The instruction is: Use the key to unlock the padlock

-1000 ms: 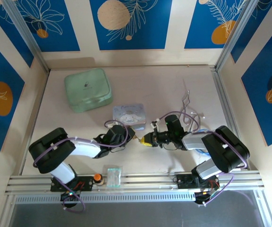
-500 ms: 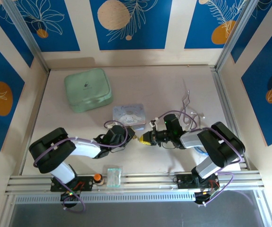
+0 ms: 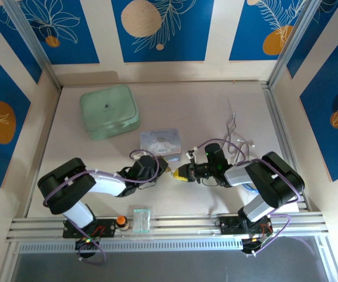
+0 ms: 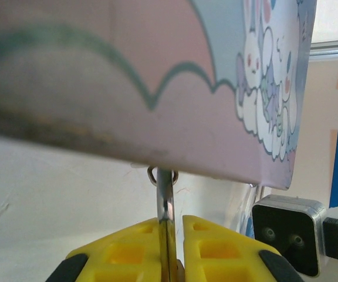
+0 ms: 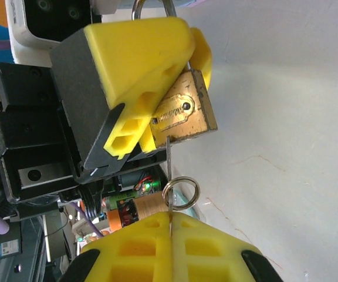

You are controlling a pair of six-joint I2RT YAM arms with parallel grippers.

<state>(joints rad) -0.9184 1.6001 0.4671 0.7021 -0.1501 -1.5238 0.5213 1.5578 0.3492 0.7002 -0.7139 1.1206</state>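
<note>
Right fingers (image 5: pixel 210 241): closed flat on the bow of the key (image 5: pixel 169 167). The blade runs straight out from between them, along the fingers' own line. A small split ring (image 5: pixel 181 194) hangs on the key just beyond the fingertips.

Left fingers (image 4: pixel 216 241): closed on the padlock (image 5: pixel 183 114). In the right wrist view they clamp the brass body from both sides. In the left wrist view we see the silver shackle (image 4: pixel 165 194) edge-on, poking out between them toward the blue cartoon tin (image 4: pixel 157 70) close ahead.

Position: the padlock is held off the worktop (image 5: pixel 286 117), directly ahead of the key tip. In the top view the two sets of fingers meet tip to tip, just on the near side of the tin.

Key relation: the blade tip touches the underside of the brass body, the face opposite the shackle, toward that face's left end in the right wrist view. The body is tilted, so this face does not sit square to the blade. We cannot see the keyway, so we cannot tell whether the tip is in it or merely resting on brass.

Judgement: the right arm carries the insertion and the left only holds. The next move likely needs the blade axis and the padlock's shackle-to-base axis brought into line before any push. Pushing askew could bend the thin key or twist the padlock in its grip.
</note>
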